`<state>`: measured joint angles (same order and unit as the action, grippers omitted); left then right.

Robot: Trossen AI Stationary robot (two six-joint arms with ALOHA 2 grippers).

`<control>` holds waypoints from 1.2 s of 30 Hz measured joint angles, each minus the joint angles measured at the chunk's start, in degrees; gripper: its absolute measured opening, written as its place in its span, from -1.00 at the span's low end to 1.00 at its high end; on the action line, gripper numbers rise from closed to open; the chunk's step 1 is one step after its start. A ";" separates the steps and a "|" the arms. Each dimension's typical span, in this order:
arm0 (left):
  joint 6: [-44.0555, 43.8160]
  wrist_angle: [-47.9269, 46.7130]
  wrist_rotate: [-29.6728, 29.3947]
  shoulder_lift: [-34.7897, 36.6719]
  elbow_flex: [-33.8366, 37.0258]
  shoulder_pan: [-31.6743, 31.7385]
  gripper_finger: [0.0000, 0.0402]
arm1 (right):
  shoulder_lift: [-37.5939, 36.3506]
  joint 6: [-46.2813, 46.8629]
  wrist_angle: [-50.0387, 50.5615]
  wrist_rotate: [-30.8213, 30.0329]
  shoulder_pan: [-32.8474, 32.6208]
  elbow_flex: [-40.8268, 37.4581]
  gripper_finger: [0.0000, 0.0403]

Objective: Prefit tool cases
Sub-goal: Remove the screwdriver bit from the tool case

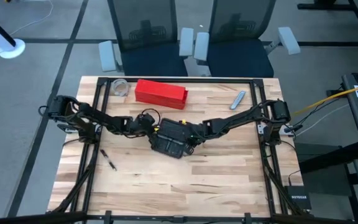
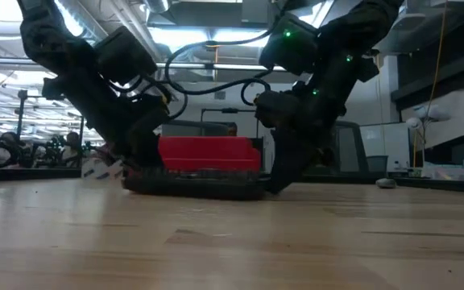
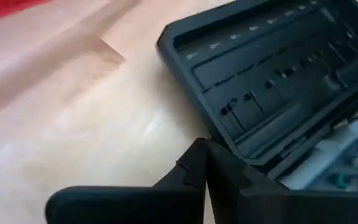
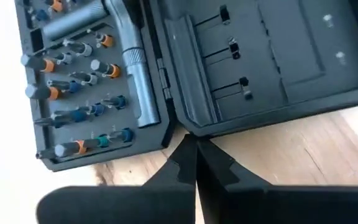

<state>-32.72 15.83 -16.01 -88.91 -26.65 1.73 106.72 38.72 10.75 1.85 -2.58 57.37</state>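
Note:
The black tool case lies open and flat on the wooden table's middle. One half is filled with bits and a metal driver. The other half holds only empty sockets. My left gripper, shut, stands at the case's left side. My right gripper, also shut, stands at its right side. Both slant down toward the table. In the low view the case rests on its undersides between the two grippers. My left gripper sets its shut fingertips against the outer wall of the empty half, at the corner near the hinge, slanting down from the table's left. The case stays flat on the table. My right gripper puts its shut fingertips into the notch at the hinge seam between the two halves, slanting down from the table's right. Both halves lie flat on the wood.
A longer red box lies behind the case toward the far edge, with a clear tape roll to its left. A small metal tool lies at the far right. A thin dark piece lies at the near left. Bare wood spreads toward the near edge.

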 joint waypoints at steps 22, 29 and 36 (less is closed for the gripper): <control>0.33 -2.77 1.78 1.60 -0.37 -5.53 -1.00 | -4.26 -13.67 7.59 -1.28 8.00 0.01 -1.00; 9.16 -2.91 1.40 4.79 -0.37 -2.84 -1.00 | -8.26 -18.29 9.48 0.11 10.70 0.01 -1.00; 13.29 -3.35 1.21 9.32 -0.33 -1.40 -1.00 | -12.45 -31.35 8.89 18.07 10.17 0.10 -1.00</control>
<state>-19.43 12.47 -14.80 -79.59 -26.98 0.32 94.27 7.36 19.63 19.92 7.59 57.47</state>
